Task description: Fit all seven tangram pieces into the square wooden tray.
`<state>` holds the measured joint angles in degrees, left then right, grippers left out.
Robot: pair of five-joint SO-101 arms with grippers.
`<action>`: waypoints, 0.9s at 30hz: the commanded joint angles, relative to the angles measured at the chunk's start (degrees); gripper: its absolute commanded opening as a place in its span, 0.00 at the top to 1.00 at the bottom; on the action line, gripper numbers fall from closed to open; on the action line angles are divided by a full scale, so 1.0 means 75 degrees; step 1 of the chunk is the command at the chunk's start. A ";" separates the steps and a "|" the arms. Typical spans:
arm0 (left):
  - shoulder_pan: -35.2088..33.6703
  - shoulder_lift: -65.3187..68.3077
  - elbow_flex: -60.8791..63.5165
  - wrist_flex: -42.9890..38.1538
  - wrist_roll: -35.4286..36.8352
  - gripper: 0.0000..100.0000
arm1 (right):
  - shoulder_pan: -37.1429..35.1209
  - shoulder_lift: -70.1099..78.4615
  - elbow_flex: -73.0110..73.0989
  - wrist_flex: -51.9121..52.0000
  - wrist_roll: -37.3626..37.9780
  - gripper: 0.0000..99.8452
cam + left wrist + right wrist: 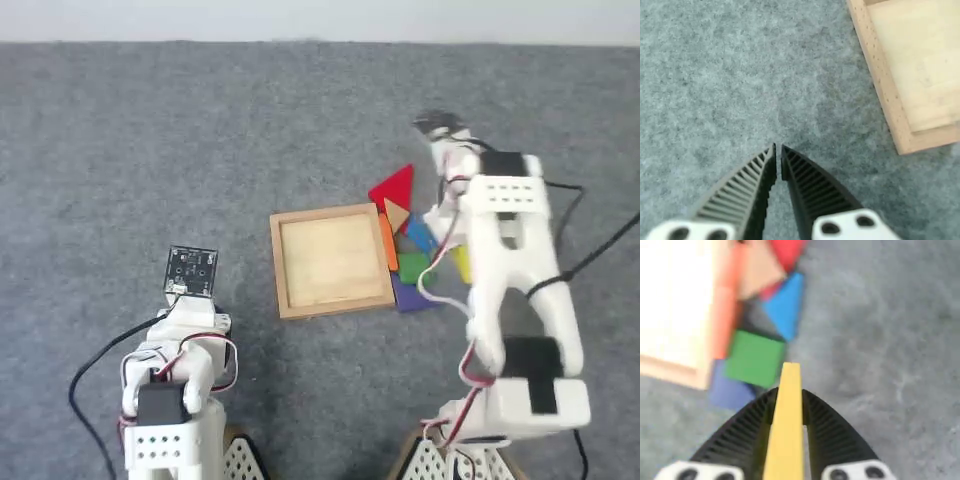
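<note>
The square wooden tray (282, 262) lies in the middle of the grey carpet, with nothing inside it. Against its right side cluster a red triangle (395, 187), a tan triangle (397, 213), an orange piece (386, 240), a blue triangle (420, 236), a green square (411, 266) and a purple piece (412, 293). My right gripper (789, 392) is shut on a yellow piece (787, 410), held on edge just right of the green square (754, 359). My left gripper (778, 150) is shut on nothing, over bare carpet left of the tray's rim (880, 75).
The left arm (180, 350) stands at the lower left, away from the tray. The right arm (515, 260) hangs over the carpet right of the pieces. Open carpet stretches behind and to the left of the tray.
</note>
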<state>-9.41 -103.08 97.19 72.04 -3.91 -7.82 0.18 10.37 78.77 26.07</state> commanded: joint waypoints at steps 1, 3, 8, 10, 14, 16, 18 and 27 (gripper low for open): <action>0.0012 -0.0129 -0.0088 0.0023 0.0000 0.98 | -0.1096 -0.0580 -0.0434 0.0193 -0.0012 0.99; 0.0012 -0.0129 -0.0088 0.0023 0.0000 0.98 | -0.1670 -0.0545 -0.0434 0.0135 0.0000 0.99; 0.0012 -0.0129 -0.0088 0.0023 0.0000 0.98 | -0.2444 0.0029 -0.0914 0.0135 0.0352 0.99; 0.0012 -0.0129 -0.0088 0.0023 0.0000 0.98 | -0.2456 0.0498 -0.1360 0.0275 0.0621 0.99; 0.0012 -0.0129 -0.0088 0.0023 0.0000 0.98 | -0.2479 0.1588 -0.2368 0.0697 0.1465 0.99; 0.0012 -0.0129 -0.0088 0.0023 0.0000 0.98 | -0.2503 0.2104 -0.2919 0.0803 0.1782 0.99; 0.0012 -0.0129 -0.0088 0.0023 0.0000 0.98 | -0.2514 0.2585 -0.3516 0.0838 0.2016 0.99; 0.0012 -0.0129 -0.0088 0.0023 0.0000 0.98 | -0.3405 0.4425 -0.5345 0.1166 0.2860 0.99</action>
<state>-9.41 -103.08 97.19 72.04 -3.91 -31.30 32.70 -23.30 86.59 46.11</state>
